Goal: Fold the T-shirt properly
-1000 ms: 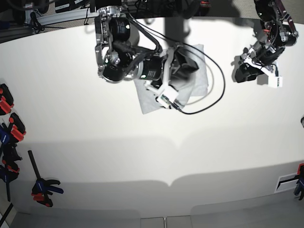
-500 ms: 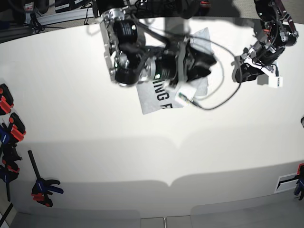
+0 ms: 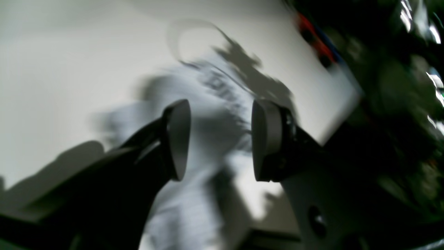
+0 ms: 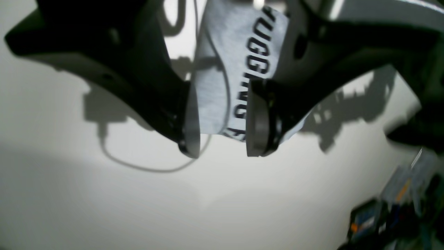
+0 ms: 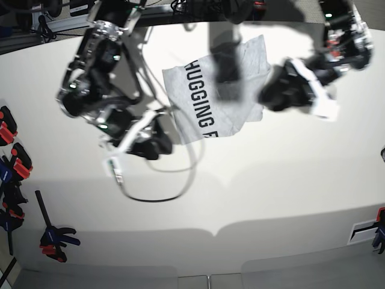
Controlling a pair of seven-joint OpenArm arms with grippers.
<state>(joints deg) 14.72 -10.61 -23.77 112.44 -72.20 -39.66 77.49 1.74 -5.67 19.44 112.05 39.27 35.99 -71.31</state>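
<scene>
The light grey T-shirt [image 5: 204, 96] lies folded into a small packet at the table's far middle, black lettering up. My right gripper [image 5: 153, 143] is open and empty, just off the shirt's lower left corner. In the right wrist view the gripper [image 4: 223, 147] hangs above the table with the lettered T-shirt [image 4: 222, 69] showing between its fingers. My left gripper [image 5: 272, 93] is open and empty at the shirt's right edge. In the blurred left wrist view the gripper [image 3: 220, 139] frames the T-shirt [image 3: 208, 100].
A black cable [image 5: 156, 195] loops over the table below the right gripper and also shows in the right wrist view [image 4: 138, 168]. Red and black clamps [image 5: 12, 162] hang on the left table edge, with another clamp [image 5: 54, 238] lower down.
My right arm has swung off the top of the shirt to the lower left, uncovering the lettering. My left arm has moved left to the shirt's right edge.
</scene>
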